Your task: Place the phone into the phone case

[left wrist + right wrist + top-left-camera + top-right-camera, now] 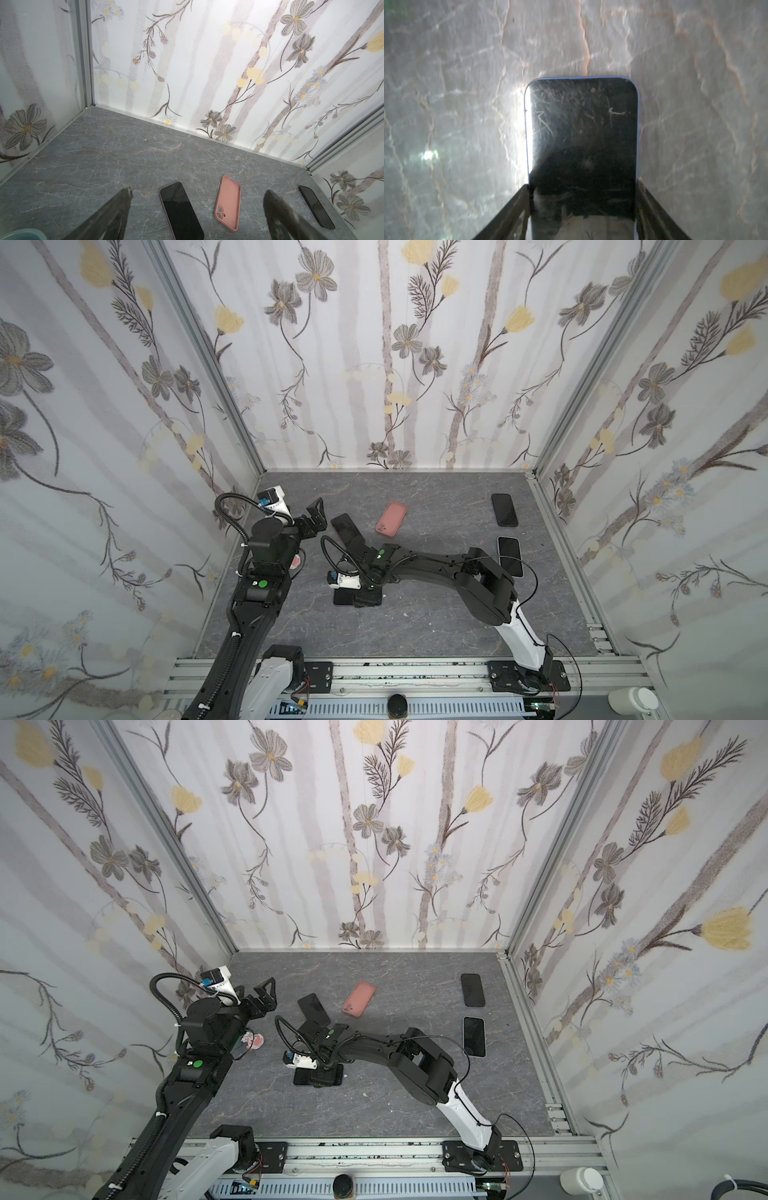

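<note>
phone flat on the tabletop | your right hand clamps its long edges, likely to lift it level | phone case lies ahead of your released left hand, free to steady it

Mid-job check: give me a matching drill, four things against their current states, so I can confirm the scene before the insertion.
Things:
1. pink phone case
2. left gripper
3. right gripper
4. white-rimmed phone

States:
A. clamped on the long edges of the dark-screened phone
B. wide open, holding nothing
C. empty, no phone in it
D. dark face up, ungripped

Pairs: 1-C, 2-B, 3-A, 4-D
</note>
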`<state>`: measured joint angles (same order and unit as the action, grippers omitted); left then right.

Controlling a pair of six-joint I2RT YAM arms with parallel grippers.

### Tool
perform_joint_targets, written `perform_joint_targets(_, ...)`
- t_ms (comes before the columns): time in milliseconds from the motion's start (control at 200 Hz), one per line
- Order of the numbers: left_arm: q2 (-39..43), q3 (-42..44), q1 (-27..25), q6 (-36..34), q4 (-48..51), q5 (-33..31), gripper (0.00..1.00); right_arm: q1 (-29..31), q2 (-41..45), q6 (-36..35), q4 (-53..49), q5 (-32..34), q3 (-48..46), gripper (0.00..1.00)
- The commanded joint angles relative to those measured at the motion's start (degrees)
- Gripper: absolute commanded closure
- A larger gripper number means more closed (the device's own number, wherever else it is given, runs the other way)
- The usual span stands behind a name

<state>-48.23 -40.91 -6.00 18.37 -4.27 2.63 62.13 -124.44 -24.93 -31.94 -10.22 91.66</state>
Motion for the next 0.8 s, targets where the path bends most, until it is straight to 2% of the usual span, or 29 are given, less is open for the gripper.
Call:
perform_joint_targets(0, -0.5, 0.0, 0.0, -0.1, -1.3, 0.3, 0.0, -0.2, 3.7, 2.6, 2.7, -0.5, -6.2, 0.42)
perform_joint_targets(245, -1.4, -0.1, 0.0, -0.3, -1.1, 0.0, 0.0, -0.5, 10.9, 7.1, 13.0, -0.5, -18.5, 0.42)
perform_joint_targets(515, -0.4, 2.3, -0.1, 2.7, -0.7, 0.3, 0.0, -0.4, 15.9, 9.3, 16.1, 1.0, -25.1, 0.42)
perform_joint_targets(794, 5.0, 8.0, -0.3, 6.6, 8.3, 5.2, 0.02, -0.4, 20.7, 9.6, 18.0, 1.6, -29.6, 0.43)
